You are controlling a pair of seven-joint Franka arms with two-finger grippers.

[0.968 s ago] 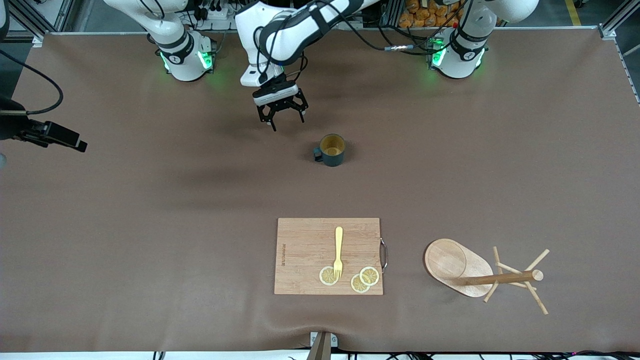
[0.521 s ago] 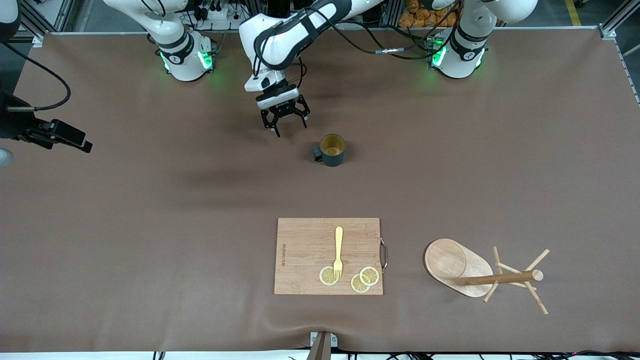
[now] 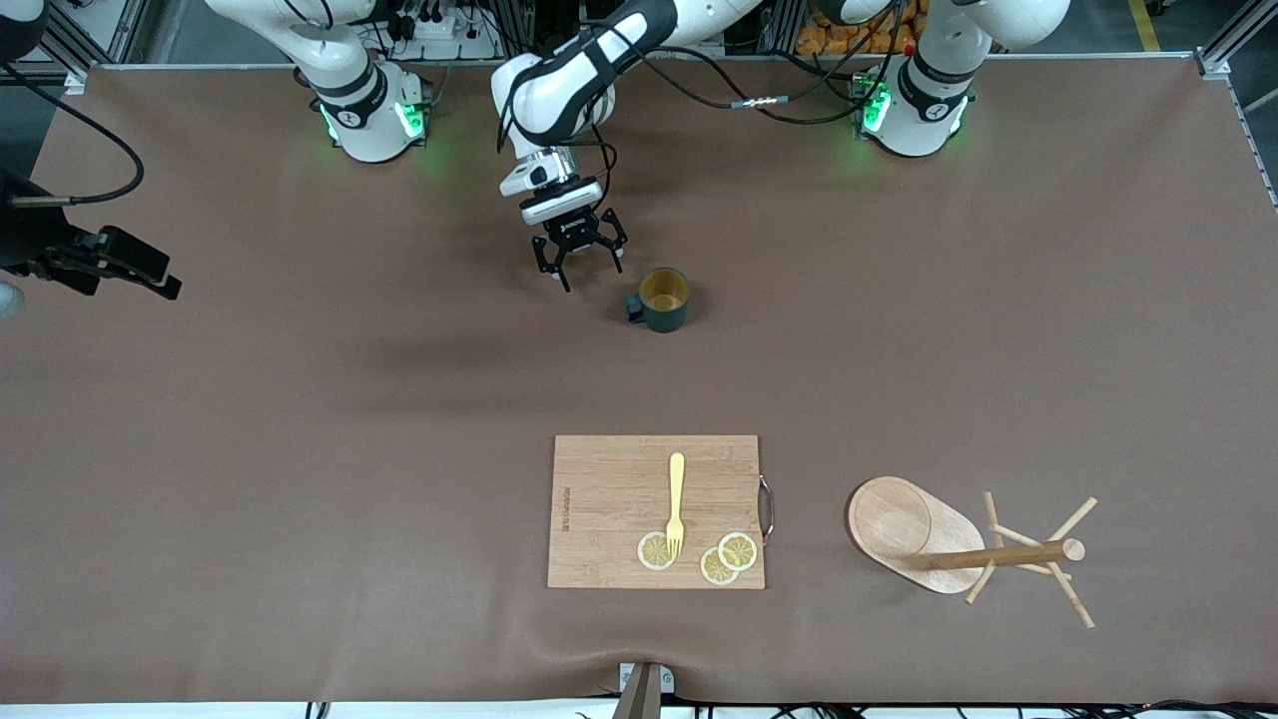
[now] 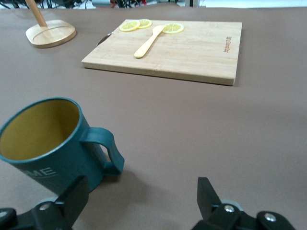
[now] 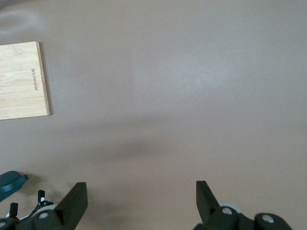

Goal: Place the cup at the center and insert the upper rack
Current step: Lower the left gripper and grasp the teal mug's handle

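The teal-green cup stands upright on the brown table near the middle of the bench, closer to the robots' edge than to the camera's edge, its tan inside showing and its handle turned toward the right arm's end. The left gripper, on the arm that reaches across from its base, hangs low over the bare table just beside the cup's handle, fingers spread apart and holding nothing; in the left wrist view its two dark fingertips have bare table between them, and the cup sits close to one of them. The right gripper waits up over the right arm's end of the bench, and the right wrist view shows its fingers parted over empty cloth. The wooden mug tree stands upright toward the corner at the left arm's end, near the camera's edge, well apart from the cup. Beside it lies a bamboo cutting board carrying a yellow fork and three lemon slices.
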